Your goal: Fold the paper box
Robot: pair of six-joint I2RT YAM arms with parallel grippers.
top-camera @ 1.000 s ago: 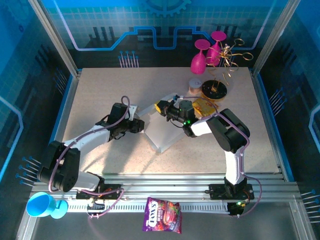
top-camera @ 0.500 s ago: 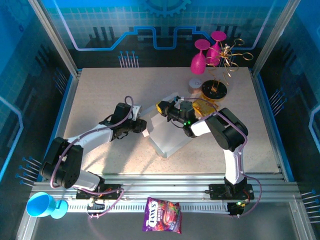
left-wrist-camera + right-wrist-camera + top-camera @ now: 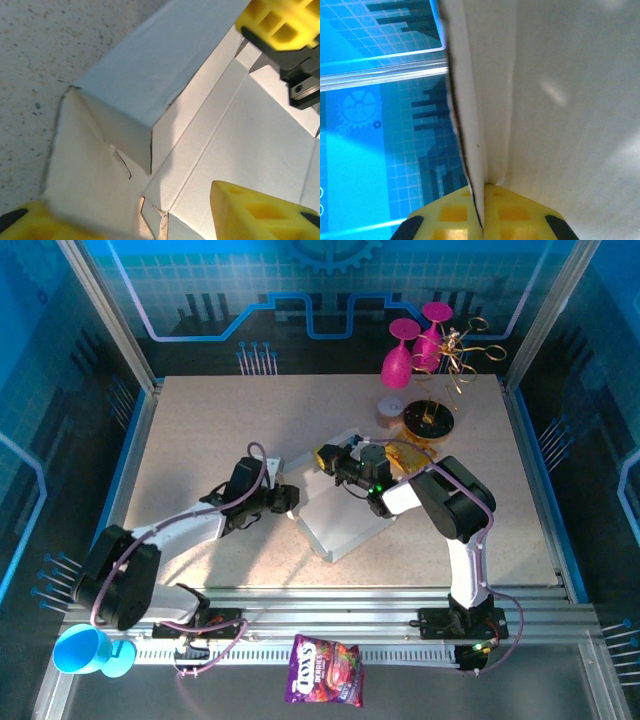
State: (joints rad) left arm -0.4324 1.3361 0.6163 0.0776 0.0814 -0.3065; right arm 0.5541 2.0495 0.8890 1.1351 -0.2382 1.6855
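Note:
The white paper box (image 3: 345, 515) lies partly folded at the table's middle, one side wall raised. My right gripper (image 3: 322, 456) is at its far edge, shut on a panel; in the right wrist view the yellow fingers (image 3: 445, 215) pinch the thin cardboard edge (image 3: 470, 125) between them at the right gripper (image 3: 482, 200). My left gripper (image 3: 290, 498) is at the box's left corner. Its jaws stand open, the left gripper (image 3: 135, 205) straddling the corner where a slotted flap (image 3: 95, 165) meets the flat panel (image 3: 240, 115). The left finger is partly hidden behind that flap.
Two pink goblets (image 3: 405, 355), a gold wire stand on a dark dish (image 3: 428, 420), a small round tub (image 3: 390, 410) and a golden snack packet (image 3: 405, 452) crowd the back right. A purple candy bag (image 3: 325, 670) and a blue cup (image 3: 85, 650) sit by the front rail.
My left gripper has moved right onto the box's left corner and its jaws have spread wider. The box's near end swung toward the right. The right gripper kept its hold.

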